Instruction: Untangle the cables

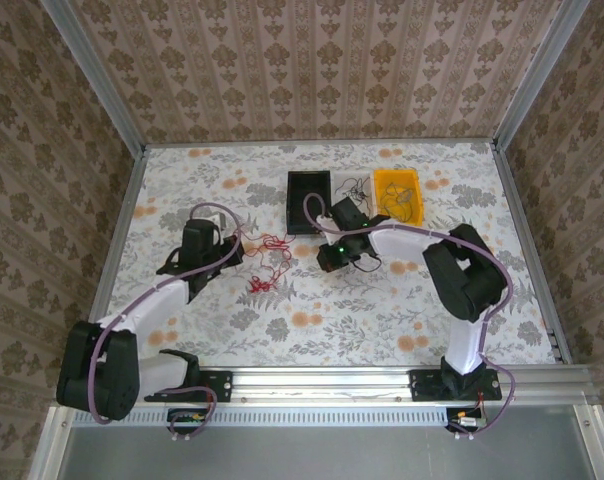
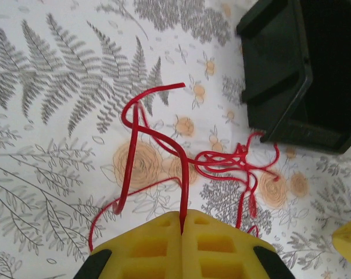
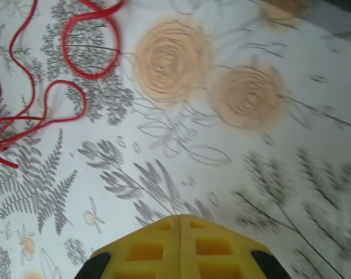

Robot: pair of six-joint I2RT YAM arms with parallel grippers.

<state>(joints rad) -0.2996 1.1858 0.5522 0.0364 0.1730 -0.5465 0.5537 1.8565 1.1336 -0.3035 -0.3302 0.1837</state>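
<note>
The red cables point(image 1: 267, 262) lie in a loose tangle on the flowered tablecloth, between the two arms. In the left wrist view my left gripper point(image 2: 182, 224) is shut on one red strand point(image 2: 184, 174), which arches up out of the yellow fingers. It runs to a knot of thin red loops point(image 2: 225, 160) near the black bin. My left gripper point(image 1: 238, 250) sits at the tangle's left side. My right gripper point(image 3: 181, 220) is shut with nothing in it, its tips point(image 1: 325, 260) just right of the cables. Red loops point(image 3: 76, 52) lie at its upper left.
A black bin point(image 1: 309, 200) stands behind the tangle, also close by in the left wrist view point(image 2: 292, 70). Beside it are a pale tray holding thin black wires point(image 1: 357, 188) and a yellow bin point(image 1: 397, 193). Metal rails edge the table.
</note>
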